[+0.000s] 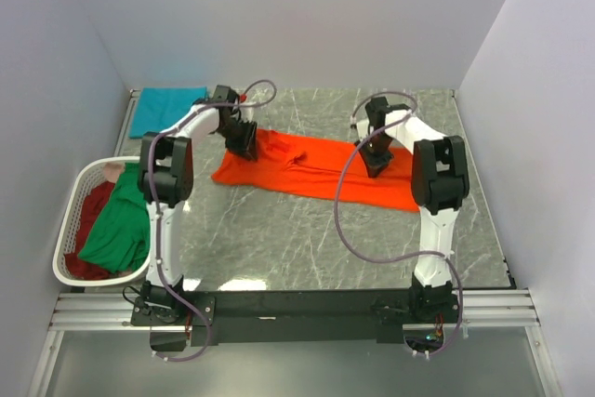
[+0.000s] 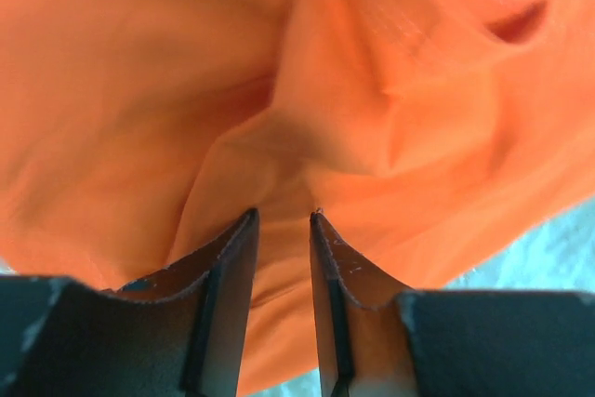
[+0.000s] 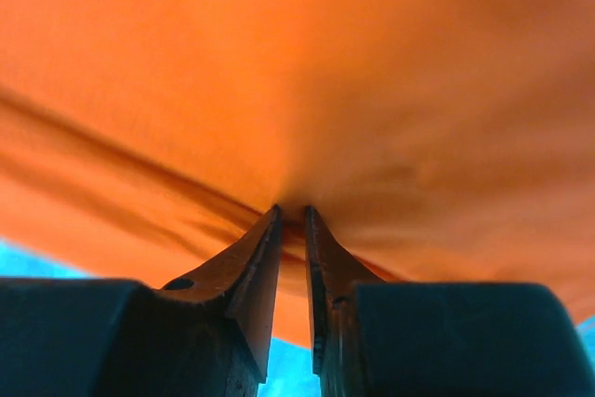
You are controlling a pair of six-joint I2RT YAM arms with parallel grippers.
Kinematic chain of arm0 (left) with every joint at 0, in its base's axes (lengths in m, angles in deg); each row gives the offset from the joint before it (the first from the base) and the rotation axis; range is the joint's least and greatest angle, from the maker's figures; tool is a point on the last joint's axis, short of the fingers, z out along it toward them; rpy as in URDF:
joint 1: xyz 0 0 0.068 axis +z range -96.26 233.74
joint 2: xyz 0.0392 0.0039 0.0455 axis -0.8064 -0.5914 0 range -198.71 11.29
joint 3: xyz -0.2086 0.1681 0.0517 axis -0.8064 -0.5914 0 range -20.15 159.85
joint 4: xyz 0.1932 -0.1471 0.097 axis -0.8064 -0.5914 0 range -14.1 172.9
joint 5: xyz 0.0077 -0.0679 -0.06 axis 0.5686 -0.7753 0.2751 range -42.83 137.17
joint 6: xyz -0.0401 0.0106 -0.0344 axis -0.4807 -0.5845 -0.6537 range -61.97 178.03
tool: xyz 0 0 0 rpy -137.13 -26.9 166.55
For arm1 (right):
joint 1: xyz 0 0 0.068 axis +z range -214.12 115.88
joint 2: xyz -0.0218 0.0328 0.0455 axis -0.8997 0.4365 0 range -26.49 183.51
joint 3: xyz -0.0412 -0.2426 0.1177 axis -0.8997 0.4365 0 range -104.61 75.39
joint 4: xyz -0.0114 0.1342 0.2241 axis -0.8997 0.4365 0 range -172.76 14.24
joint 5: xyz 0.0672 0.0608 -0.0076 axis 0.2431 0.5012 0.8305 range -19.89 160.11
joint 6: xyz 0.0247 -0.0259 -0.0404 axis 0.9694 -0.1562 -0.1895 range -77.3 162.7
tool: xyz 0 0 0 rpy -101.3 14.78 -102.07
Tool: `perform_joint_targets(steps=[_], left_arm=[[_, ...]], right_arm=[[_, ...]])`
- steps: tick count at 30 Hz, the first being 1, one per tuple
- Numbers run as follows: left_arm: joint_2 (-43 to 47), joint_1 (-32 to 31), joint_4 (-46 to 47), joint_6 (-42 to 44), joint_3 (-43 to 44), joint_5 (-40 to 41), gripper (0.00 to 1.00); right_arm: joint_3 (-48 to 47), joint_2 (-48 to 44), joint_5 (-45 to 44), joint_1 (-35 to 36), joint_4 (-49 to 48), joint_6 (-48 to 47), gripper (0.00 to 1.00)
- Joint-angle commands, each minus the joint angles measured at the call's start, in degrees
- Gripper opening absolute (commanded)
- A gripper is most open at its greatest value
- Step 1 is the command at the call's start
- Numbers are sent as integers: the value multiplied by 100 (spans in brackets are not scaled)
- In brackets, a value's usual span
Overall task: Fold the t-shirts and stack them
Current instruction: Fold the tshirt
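Top view: pinching the left end of the bright orange soft cloth t-shirt (image 1: pixel 307 169) with the left gripper (image 1: pixel 244 139), nipping its right end with the right gripper (image 1: pixel 375 163), stretching it between the 2 over the grey marbled table (image 1: pixel 279 230). Working well apart from the teal cloth t-shirt (image 1: pixel 165 104) beyond the left gripper.

Left wrist view: holding a raised fold of orange cloth (image 2: pixel 139 90) in narrow jaws, bunching pleats just ahead of the fingertips.

Right wrist view: clamping nearly shut jaws on a thin pinch of the same cloth (image 3: pixel 325 62), drawing creases leftward from the fingertips.
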Motion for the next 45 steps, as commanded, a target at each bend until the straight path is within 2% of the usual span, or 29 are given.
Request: perform_joint_targets(steps=[1, 2, 3, 4, 5, 6, 7, 9, 10, 11, 13, 15, 17, 19, 22, 24, 32, 36, 40, 41, 44, 45], left_arm=[[-888, 70, -135, 621, 1537, 877, 36], [-1378, 78, -179, 666, 2024, 930, 36], [-1626, 87, -232, 675, 2560, 957, 37], [-1855, 87, -345, 675, 3653, 826, 37], [-2162, 87, -329, 666, 4081, 729, 41], [-2174, 87, -207, 597, 4329, 659, 43], [-2061, 96, 255, 526, 4184, 606, 46], [-1245, 122, 942, 334, 3457, 439, 51], [-911, 131, 1241, 289, 2609, 334, 53], [-308, 131, 1758, 236, 2235, 281, 55], [118, 131, 1973, -87, 1515, 123, 58], [375, 122, 1825, -377, 1309, -202, 59], [297, 87, 1406, -660, 1282, -247, 54], [95, 70, 1096, -915, 1387, -423, 44], [164, 8, 1068, -1039, 933, -247, 35], [182, -9, 1025, -1108, 782, -247, 33], [-2, -45, 805, -1048, 693, -204, 31], [-389, -97, 568, -907, 1236, -151, 32], [-995, -202, 322, -802, 1729, -352, 32], [-1083, -238, 261, -732, 1826, -483, 32], [-1513, -405, -55, -547, 2300, -669, 32], [-1680, -483, -117, -512, 2528, -686, 32]], right_arm=[[1026, -358, 541, 242, 818, -308, 24], [1516, -553, 751, 557, 809, -352, 24], [1747, -764, 1450, 812, 827, -405, 24], [1924, -1192, 1805, 1059, 835, -483, 24], [2108, -1405, 2235, 1540, 862, -502, 24], [2101, -1599, 2569, 1684, 949, -510, 24], [2023, -1879, 3164, 1737, 1011, -502, 24], [1750, -2048, 3363, 1494, 1055, -371, 24], [1636, -2092, 3460, 1300, 1073, -309, 24], [1444, -2084, 3495, 1124, 1073, -265, 24], [1328, -1971, 3478, 632, 854, -46, 24], [1135, -1638, 3058, 482, 678, 69, 24], [836, -1373, 2672, 490, 634, 61, 19], [722, -1083, 2459, 490, 476, 122, 17], [703, -749, 2152, 516, 291, 175, 13], [782, -582, 2003, 525, 195, 201, 12], [2073, -774, 2159, 1217, -113, 377, 10], [2601, -1020, 2739, 1921, -228, 640, 10], [2787, -1231, 4159, 2493, -254, 799, 14], [2752, -1432, 4285, 2589, -280, 799, 15], [2681, -2054, 4340, 2600, -613, 799, 16], [2742, -2206, 4339, 2347, -754, 869, 17]])
